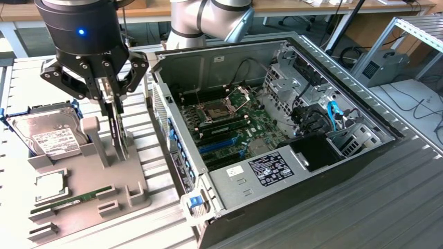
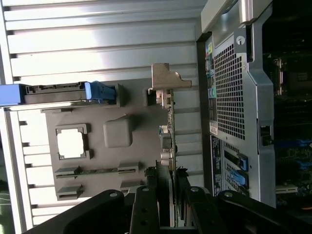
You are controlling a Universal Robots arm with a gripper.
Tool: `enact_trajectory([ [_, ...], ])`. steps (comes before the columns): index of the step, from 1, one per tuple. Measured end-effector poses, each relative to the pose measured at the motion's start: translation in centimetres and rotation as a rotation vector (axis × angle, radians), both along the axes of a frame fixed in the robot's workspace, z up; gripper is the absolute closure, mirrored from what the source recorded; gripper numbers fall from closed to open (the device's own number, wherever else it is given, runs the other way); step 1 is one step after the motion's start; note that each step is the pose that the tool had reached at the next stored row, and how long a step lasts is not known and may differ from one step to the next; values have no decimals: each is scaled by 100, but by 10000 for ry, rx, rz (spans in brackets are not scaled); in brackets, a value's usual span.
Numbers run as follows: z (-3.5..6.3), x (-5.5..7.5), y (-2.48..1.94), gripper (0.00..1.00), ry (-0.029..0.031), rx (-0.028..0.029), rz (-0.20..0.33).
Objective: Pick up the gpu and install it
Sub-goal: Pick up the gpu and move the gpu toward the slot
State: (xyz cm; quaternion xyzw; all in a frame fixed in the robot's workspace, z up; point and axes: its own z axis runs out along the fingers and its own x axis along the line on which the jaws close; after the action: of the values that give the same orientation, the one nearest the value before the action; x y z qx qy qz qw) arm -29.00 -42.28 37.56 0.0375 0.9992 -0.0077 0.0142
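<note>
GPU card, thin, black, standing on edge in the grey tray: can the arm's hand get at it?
Likely yes: the hand grips the thin black GPU card by its top edge; nothing intervenes.

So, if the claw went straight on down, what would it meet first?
Likely the gpu, gripped on edge in the claw; beneath it, the grey tray.

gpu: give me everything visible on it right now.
The gpu is a thin card standing on edge, with a dark face and a silver metal bracket at one end. The end effector grips its upper edge from both sides. It stands over the grey parts tray, beside the open PC case; whether it rests in the tray's slot is unclear.
</note>
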Motion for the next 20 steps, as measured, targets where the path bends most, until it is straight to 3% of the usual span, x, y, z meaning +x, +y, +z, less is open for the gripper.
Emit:
enact_trajectory([
  [20, 49, 0, 0, 73, -1, 0, 0],
])
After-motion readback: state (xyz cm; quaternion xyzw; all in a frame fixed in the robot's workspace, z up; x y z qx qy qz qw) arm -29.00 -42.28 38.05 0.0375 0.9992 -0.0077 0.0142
